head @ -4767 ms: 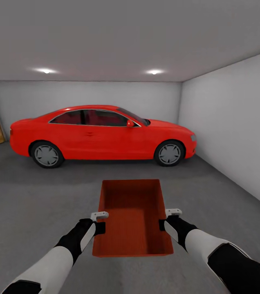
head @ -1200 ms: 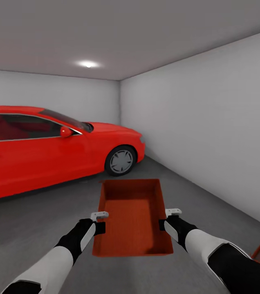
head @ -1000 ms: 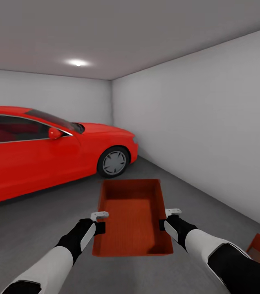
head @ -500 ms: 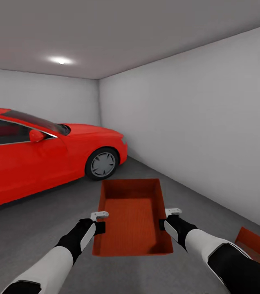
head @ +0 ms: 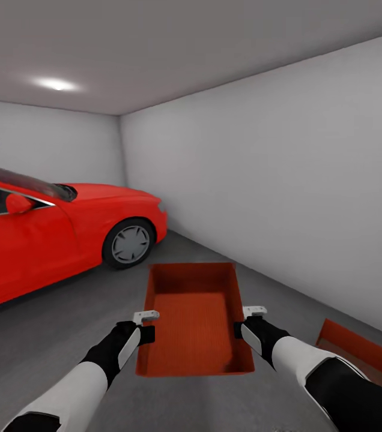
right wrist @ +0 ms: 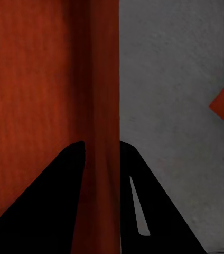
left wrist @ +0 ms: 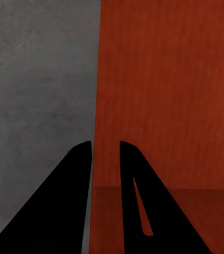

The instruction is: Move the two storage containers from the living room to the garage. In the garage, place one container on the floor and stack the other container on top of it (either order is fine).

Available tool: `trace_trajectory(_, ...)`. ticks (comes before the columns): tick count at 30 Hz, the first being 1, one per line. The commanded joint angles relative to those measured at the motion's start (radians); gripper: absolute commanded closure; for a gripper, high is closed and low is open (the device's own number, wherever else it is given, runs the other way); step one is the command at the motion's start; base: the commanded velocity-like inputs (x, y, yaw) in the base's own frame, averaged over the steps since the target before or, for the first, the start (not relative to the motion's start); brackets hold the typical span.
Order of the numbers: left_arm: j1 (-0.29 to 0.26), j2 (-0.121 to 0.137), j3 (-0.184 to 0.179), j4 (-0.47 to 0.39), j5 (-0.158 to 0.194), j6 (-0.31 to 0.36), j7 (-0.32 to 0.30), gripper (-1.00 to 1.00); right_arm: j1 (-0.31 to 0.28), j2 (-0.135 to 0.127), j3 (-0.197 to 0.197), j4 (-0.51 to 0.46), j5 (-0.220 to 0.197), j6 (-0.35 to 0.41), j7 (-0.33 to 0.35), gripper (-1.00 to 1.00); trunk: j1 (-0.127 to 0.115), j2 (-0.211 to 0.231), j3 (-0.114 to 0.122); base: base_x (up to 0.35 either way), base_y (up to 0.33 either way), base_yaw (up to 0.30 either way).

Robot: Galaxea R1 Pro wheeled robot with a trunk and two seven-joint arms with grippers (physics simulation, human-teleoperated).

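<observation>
Swinging rightward, the head camera brings a second storage container [head: 359, 354] onto the speckled concrete floor [head: 47, 336] by the pale wall [head: 287, 180]. Left gripper [head: 146, 324] and right gripper [head: 246, 321] pinch the carried container's [head: 194, 318] ribbed side walls; beyond, the red car [head: 53, 234].

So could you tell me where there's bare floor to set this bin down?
Bare floor lies between the car and the held bin, and ahead toward the wall. The second bin crowds the right.
</observation>
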Motion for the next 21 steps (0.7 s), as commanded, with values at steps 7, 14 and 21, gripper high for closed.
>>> trace_trajectory(7,-0.001,0.001,0.003,-0.003,-0.015,0.008,0.014,1.0,-0.001,0.0,0.01,-0.002,0.002,0.006,-0.009,1.0,0.0,-0.002,-0.002,0.0,0.0,-0.246)
trace_trajectory(14,-0.001,0.001,0.002,-0.003,-0.015,0.008,0.014,1.0,-0.001,0.0,0.01,-0.002,0.002,0.006,-0.009,1.0,0.0,-0.002,-0.002,0.0,0.0,-0.246)
trace_trajectory(21,-0.001,0.001,0.002,-0.003,-0.015,0.008,0.014,1.0,-0.001,0.0,0.01,-0.002,0.002,0.006,-0.009,1.0,0.0,-0.002,-0.002,0.0,0.0,-0.246)
